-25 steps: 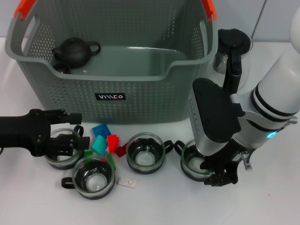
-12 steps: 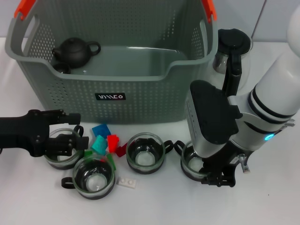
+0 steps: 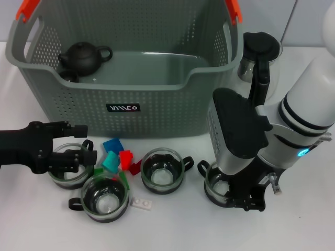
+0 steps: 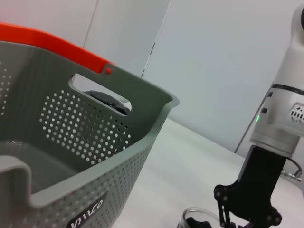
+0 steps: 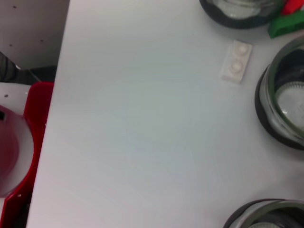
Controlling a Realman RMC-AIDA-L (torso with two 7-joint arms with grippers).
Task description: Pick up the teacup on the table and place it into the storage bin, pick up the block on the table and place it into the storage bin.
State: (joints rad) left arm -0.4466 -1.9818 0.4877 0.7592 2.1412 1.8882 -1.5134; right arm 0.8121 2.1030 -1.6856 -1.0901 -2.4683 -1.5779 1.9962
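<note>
Glass teacups stand in a row on the white desk (image 3: 31,225) in front of the storage bin (image 3: 157,110). You see four of them: the rightmost teacup (image 3: 217,184) under the right claw (image 3: 246,198), the middle teacup (image 3: 162,170), the front teacup (image 3: 104,197) and the leftmost teacup (image 3: 67,167) at the left claw (image 3: 81,154). The right claw is low over the rightmost teacup, its black fingers at the cup's rim; whether they clamp it you cannot tell. The left claw's fingers stand apart above the leftmost teacup, not touching it. Between the cups lie the blocks: a blue block (image 3: 112,145), a teal block (image 3: 110,163), a red block (image 3: 125,157) and a green block (image 3: 123,180), close together, and a small white block (image 3: 142,203) just beside the front teacup. Inside the bin, in its far left corner, sits a black teapot (image 3: 84,56). A glass kettle (image 3: 259,60) stands on the desk beside the bin's right wall.
</note>
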